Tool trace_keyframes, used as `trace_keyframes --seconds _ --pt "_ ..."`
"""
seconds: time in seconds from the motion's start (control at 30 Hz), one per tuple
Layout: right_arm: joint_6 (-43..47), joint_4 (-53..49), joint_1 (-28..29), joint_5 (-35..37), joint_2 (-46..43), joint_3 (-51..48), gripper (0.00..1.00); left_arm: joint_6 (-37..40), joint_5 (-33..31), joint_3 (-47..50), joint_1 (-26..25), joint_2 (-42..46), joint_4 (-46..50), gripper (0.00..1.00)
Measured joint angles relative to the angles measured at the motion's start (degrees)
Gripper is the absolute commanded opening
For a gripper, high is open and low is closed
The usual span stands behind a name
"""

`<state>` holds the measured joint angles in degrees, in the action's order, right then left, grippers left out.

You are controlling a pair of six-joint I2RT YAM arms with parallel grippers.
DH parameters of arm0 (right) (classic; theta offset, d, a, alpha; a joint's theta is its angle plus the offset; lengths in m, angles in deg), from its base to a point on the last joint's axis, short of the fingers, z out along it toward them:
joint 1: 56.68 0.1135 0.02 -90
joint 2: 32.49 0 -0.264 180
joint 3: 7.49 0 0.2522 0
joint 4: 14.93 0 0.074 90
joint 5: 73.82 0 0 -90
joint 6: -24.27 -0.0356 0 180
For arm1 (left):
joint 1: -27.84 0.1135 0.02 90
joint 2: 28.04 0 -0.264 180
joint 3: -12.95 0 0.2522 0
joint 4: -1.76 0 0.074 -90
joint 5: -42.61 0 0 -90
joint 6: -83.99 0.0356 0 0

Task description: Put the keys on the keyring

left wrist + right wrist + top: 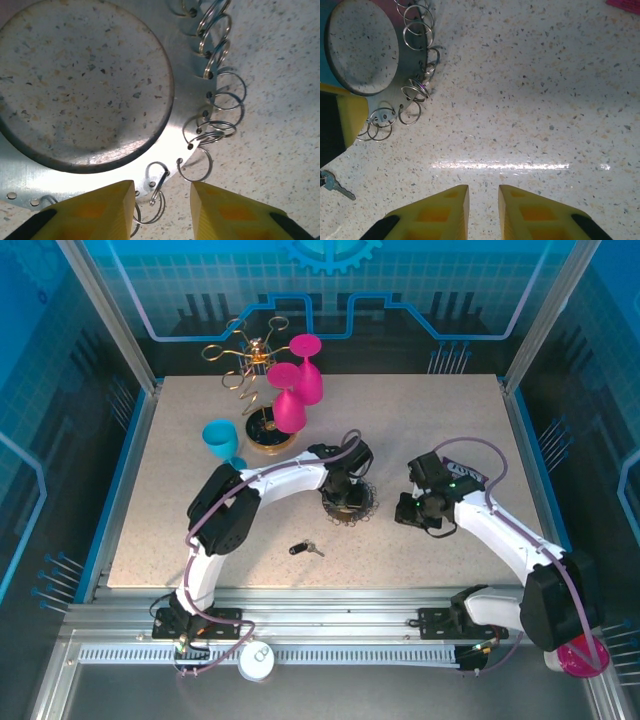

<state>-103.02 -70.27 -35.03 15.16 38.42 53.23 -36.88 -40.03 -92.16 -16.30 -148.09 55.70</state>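
The keyring [366, 506] lies flat at mid-table, a dark metal disc [187, 107] with a wide hole and small silvery split links round its rim. My left gripper [345, 496] hangs right over it. Its yellow jaws stand open [162, 202] on either side of one upright link [158, 192], which stands closer to the left-hand finger [100, 212]. The keys [306, 548], black-headed with short silvery blades, lie loose on the table nearer the front, also at the left edge of the right wrist view [332, 184]. My right gripper [410, 512] sits right of the keyring [406, 75], jaws narrowly apart [484, 210] over bare table.
A gold wire rack on a round gold-rimmed base [270, 436] stands at the back left with pink goblets [291, 400] on it. A teal goblet [222, 440] stands left of it. A blue frame [120, 480] rims the table.
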Motion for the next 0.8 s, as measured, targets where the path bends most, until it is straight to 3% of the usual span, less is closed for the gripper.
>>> trace_keyframes --seconds 0.63,0.8 --pt "0.0 -0.3 -1.7 -1.2 -1.2 -0.5 0.24 0.0 0.0 -0.9 -1.1 -3.2 1.5 0.21" --pt "0.0 -0.4 -1.9 -1.2 -1.5 -0.7 0.24 0.0 0.1 -1.1 -1.2 -3.5 1.6 0.13"
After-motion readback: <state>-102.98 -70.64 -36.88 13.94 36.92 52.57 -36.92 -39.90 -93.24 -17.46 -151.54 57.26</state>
